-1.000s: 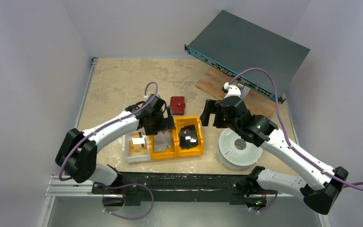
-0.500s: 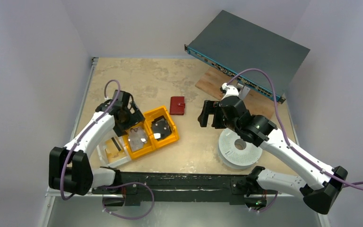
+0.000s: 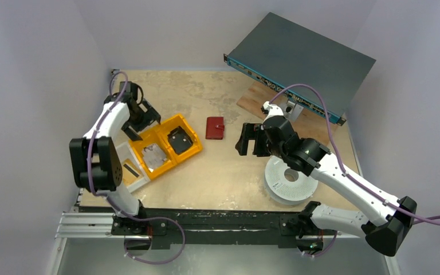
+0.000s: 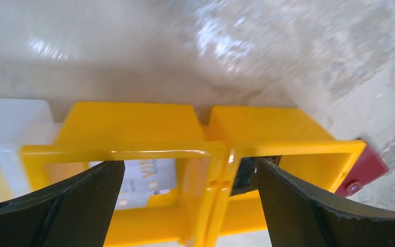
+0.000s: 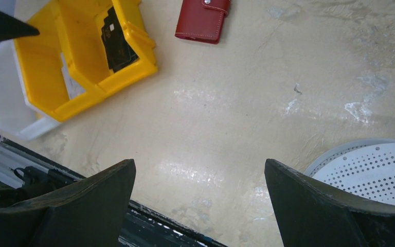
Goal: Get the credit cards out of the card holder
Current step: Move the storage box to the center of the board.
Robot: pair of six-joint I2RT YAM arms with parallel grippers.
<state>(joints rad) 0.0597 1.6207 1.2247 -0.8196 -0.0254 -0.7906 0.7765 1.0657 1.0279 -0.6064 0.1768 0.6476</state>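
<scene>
The card holder (image 3: 215,128) is a dark red wallet, closed with its snap tab, flat on the table; it also shows in the right wrist view (image 5: 202,19) and at the edge of the left wrist view (image 4: 367,170). No cards show at it; they are hidden inside. A golden-yellow flat piece with a black stripe (image 3: 129,169) lies in the white bin, perhaps a card. My left gripper (image 3: 144,118) (image 4: 189,163) is open, its fingers straddling the wall shared by two yellow bins. My right gripper (image 3: 247,142) (image 5: 199,162) is open and empty, hovering right of the holder.
Two joined yellow bins (image 3: 191,153) (image 4: 133,126) sit left of the holder, one with a black blocky part (image 3: 179,139), one with a silvery-grey part (image 3: 152,154). A white bin (image 3: 120,150) adjoins them. A white perforated disc (image 3: 289,182) lies right; a grey rack unit (image 3: 301,57) stands at the back.
My left gripper has swung left and away, dragging the bins with it off to the left of the card holder. My right gripper has edged slightly left. The holder has not moved.
</scene>
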